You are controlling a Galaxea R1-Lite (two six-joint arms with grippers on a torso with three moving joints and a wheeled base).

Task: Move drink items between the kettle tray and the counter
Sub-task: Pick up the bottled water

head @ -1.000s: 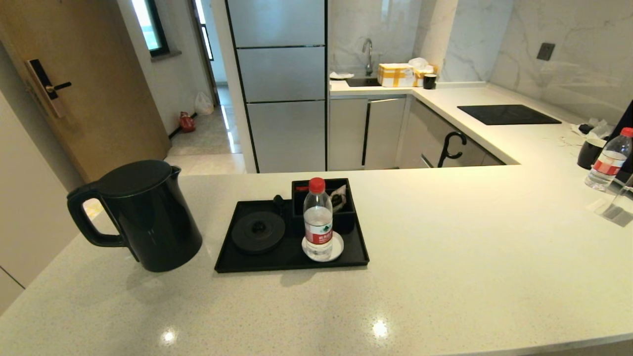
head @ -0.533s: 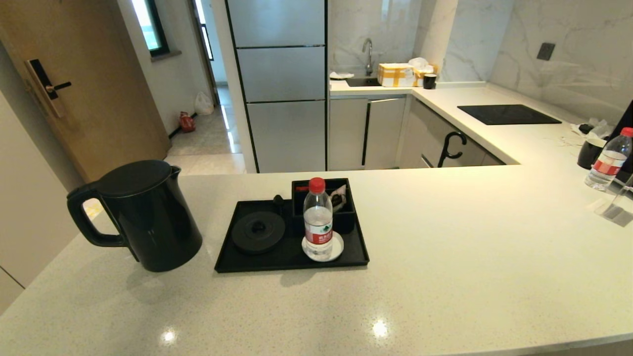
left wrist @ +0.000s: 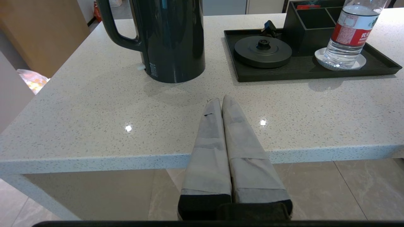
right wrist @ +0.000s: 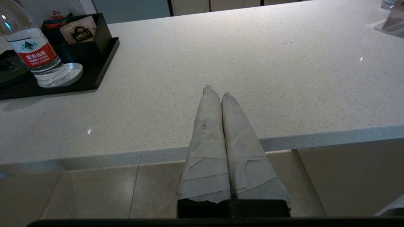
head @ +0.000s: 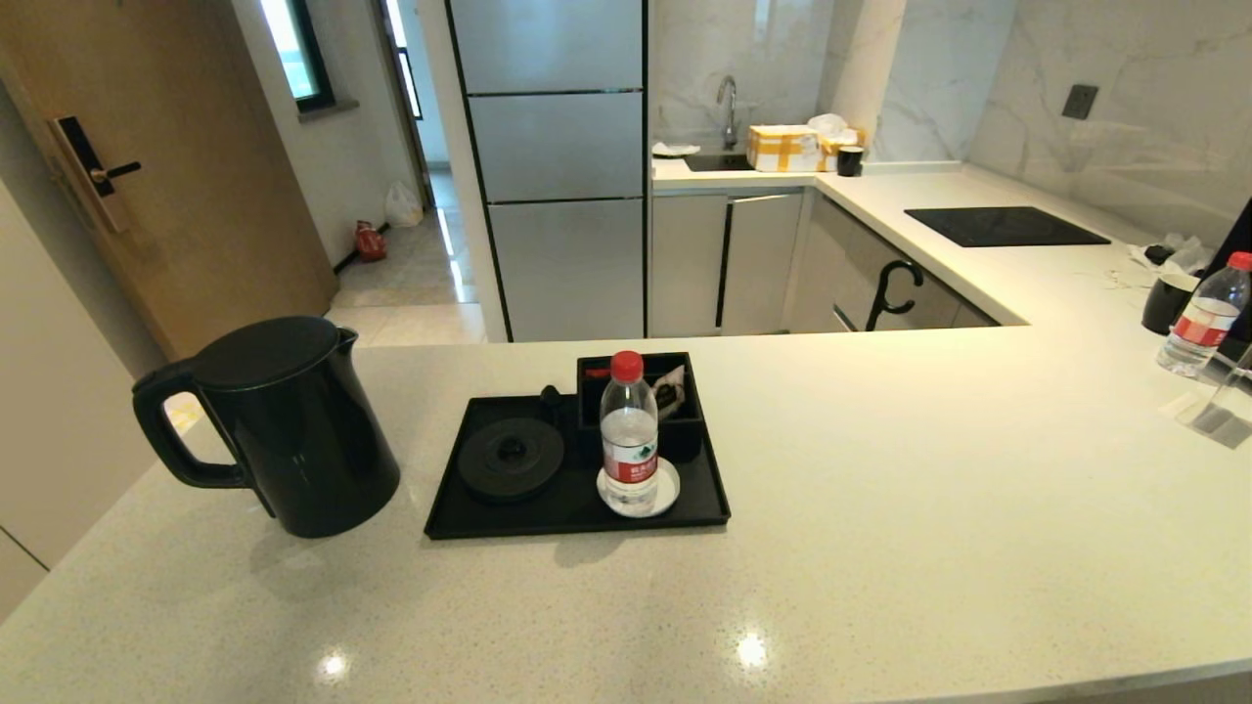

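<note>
The black electric kettle stands on the counter at nine o'clock of the kettle tray, just beside its rim. The water bottle stands on the tray's white coaster, open worktop at three o'clock. Left gripper and right gripper hover at the near edge, fingers pressed together, empty

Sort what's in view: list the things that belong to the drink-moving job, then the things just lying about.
Job:
kettle, on the counter
water bottle, on the coaster
kettle tray
kettle base

Lying about:
second bottle
black mug
hob
yellow box
</note>
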